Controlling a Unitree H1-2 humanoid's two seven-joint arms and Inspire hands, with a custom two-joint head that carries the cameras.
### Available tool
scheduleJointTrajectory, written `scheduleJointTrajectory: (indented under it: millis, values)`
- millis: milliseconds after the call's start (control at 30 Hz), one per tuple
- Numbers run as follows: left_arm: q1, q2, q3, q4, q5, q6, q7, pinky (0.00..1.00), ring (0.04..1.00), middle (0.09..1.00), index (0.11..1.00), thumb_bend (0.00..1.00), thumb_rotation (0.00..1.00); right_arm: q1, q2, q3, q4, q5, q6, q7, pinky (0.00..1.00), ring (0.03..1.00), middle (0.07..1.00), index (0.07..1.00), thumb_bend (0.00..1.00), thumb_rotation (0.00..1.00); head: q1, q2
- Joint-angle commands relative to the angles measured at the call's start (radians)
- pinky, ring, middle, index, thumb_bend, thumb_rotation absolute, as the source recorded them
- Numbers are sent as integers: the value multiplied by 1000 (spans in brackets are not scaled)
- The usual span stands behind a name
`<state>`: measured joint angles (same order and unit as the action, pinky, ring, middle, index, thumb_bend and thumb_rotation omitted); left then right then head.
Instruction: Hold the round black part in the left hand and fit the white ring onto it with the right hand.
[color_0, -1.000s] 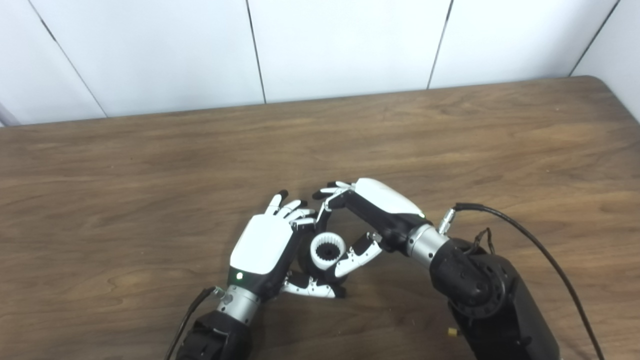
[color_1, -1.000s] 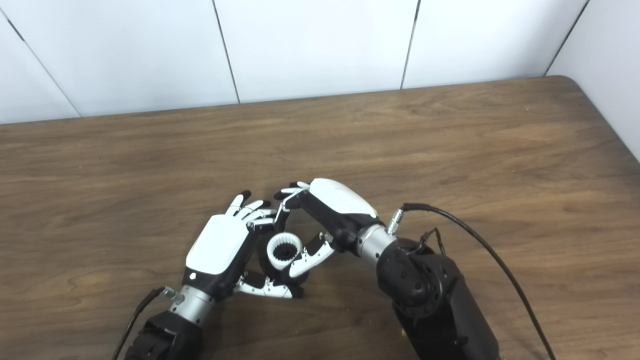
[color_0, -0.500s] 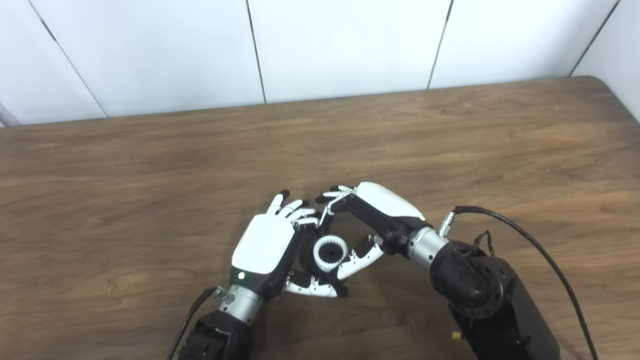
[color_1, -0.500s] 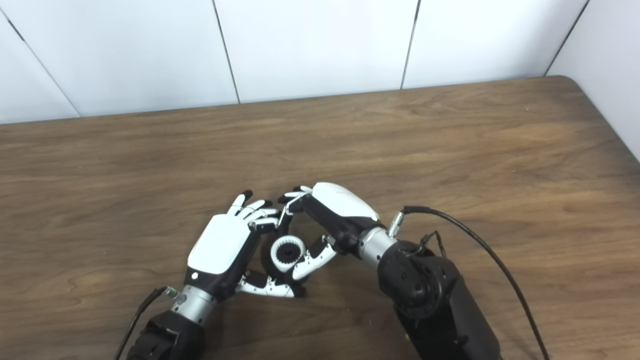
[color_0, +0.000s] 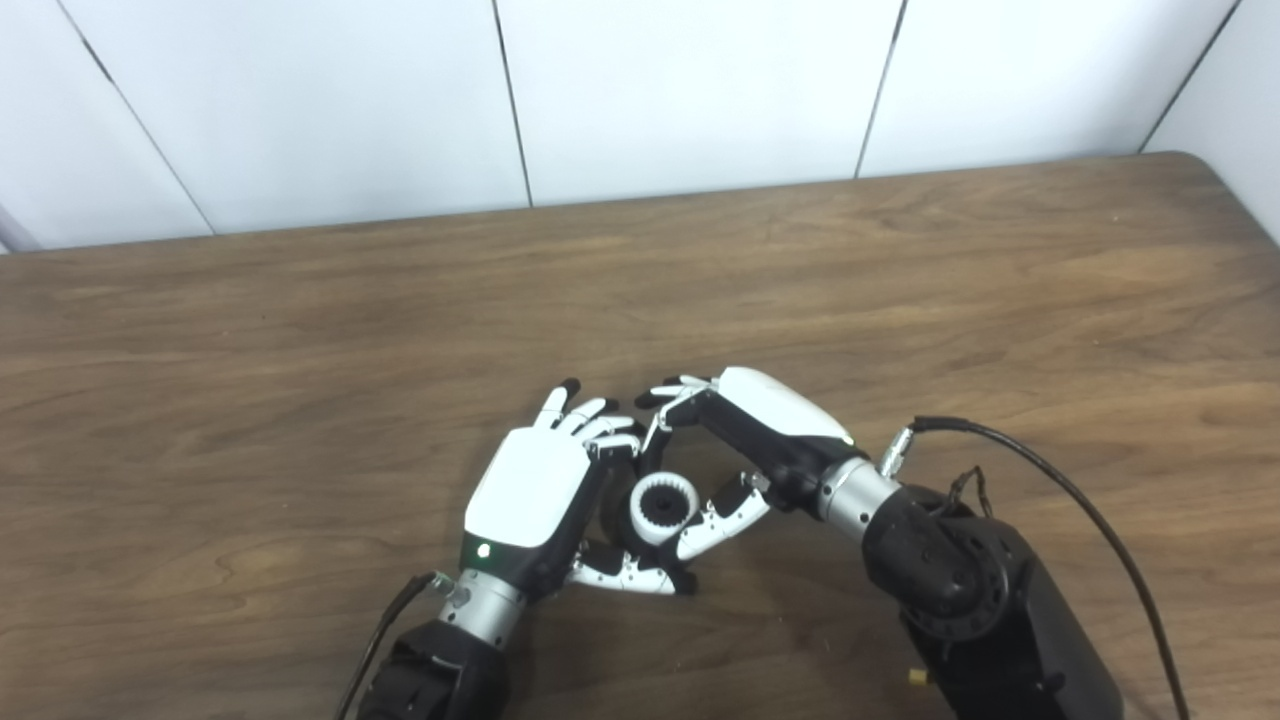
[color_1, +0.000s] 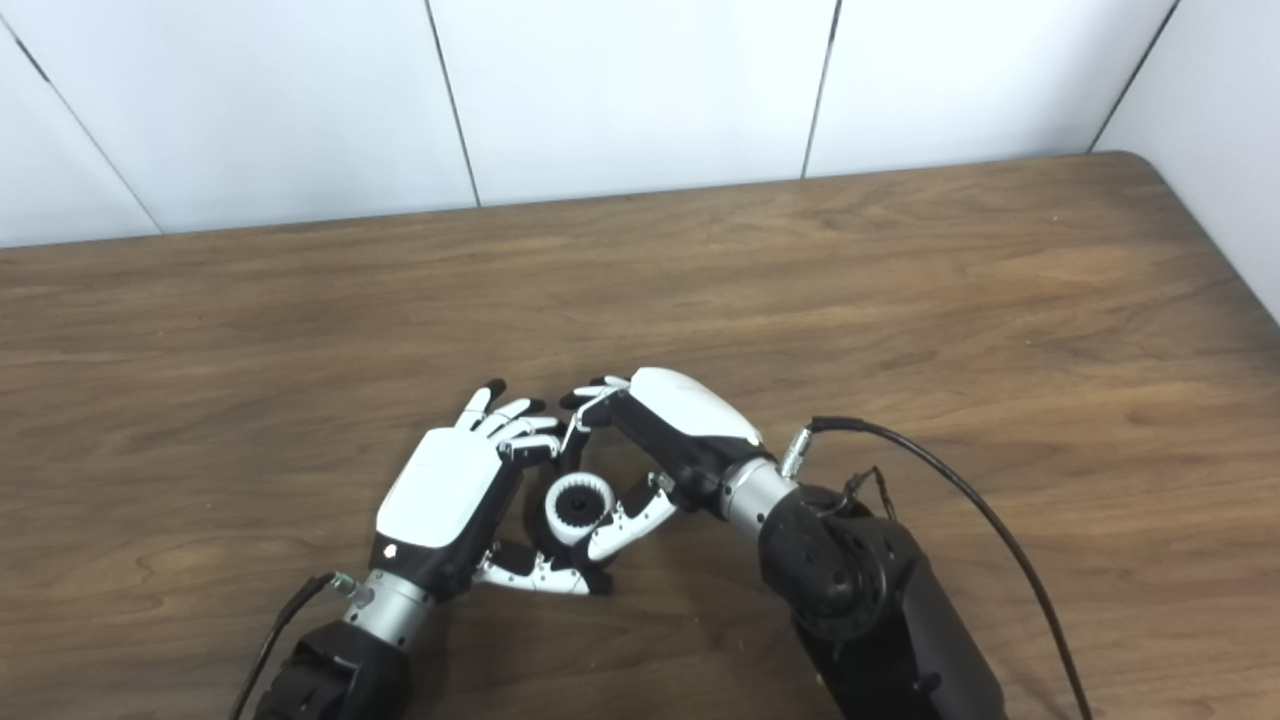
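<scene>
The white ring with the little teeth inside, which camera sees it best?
The left eye view, slightly: the white ring faces up between both hands, its inner teeth a bit larger and clearer. The right eye view shows the same white ring from nearly the same angle, just a little smaller.

On the brown wooden table (color_1: 900, 280), the white-backed left hand (color_1: 440, 500) cups a round black part (color_1: 535, 525). A toothed white plastic ring (color_1: 577, 507) sits on it, pinched by the right hand (color_1: 650, 440)

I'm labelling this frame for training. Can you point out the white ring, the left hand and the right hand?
white ring (color_0: 662, 507), left eye view, on its toothed rim.
left hand (color_0: 527, 487), left eye view, on its white back shell.
right hand (color_1: 690, 415), right eye view, on its white back shell.
</scene>
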<state>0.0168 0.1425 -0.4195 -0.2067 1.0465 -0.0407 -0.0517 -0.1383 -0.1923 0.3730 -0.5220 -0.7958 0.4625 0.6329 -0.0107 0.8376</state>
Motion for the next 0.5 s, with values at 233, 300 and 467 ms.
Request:
scheduleJointTrajectory:
  millis: [233,300,467]
  values:
    - [-20,-3,8,-24,3,-8,31,1000,879,778,483,525,57,-34,-6,-5,-33,-14,-8,-8,1000,979,940,633,996,232,-5,2]
    - [-19,-3,8,-23,1,-10,32,1000,877,778,483,525,57,-35,-4,-5,-37,-21,-3,-3,1000,981,943,635,1000,234,-7,2]
    - [-20,-3,11,-24,-5,-8,26,1000,883,780,483,525,56,-34,-4,-7,-38,-30,-4,2,1000,986,943,614,1000,205,-9,5]
